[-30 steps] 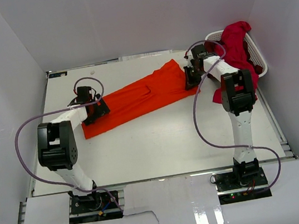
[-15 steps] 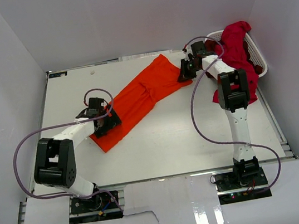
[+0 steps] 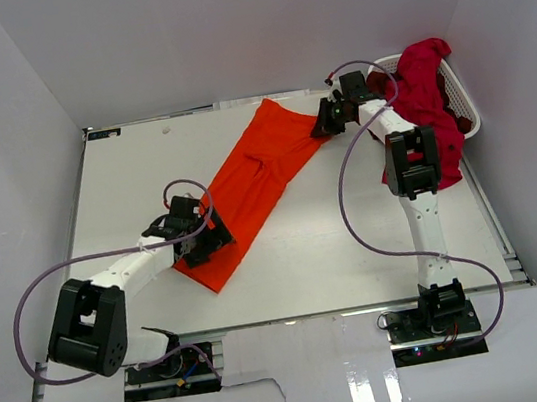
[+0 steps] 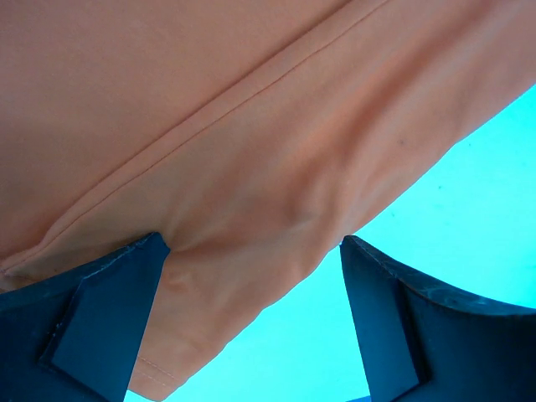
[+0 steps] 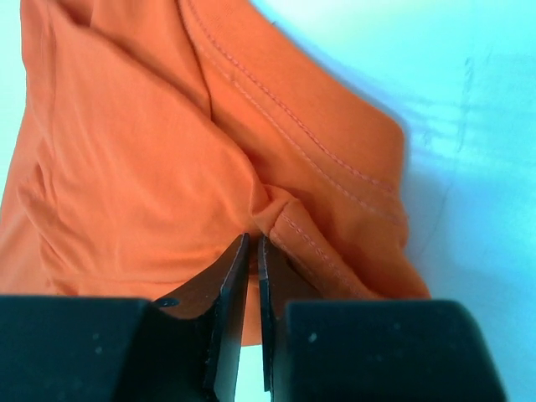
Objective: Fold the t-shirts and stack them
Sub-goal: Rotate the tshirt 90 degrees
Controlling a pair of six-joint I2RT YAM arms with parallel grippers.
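Worktop [image 3: 355,239]: orange shirt [image 3: 258,167] lies diagonal, far-right to near-left. Red shirts [image 3: 427,76] in basket [image 3: 469,120], far right. Left pincer [image 4: 251,251] wide open astride near hem, holding nothing. Right pincer [image 5: 253,243] nearly closed, nipping far hem fold. Probably best: grip both ends, pull flat w/o bunching.

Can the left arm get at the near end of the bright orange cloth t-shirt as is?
Probably yes: the left gripper is open, straddling the bright orange cloth t-shirt at its near hem, with nothing over it.
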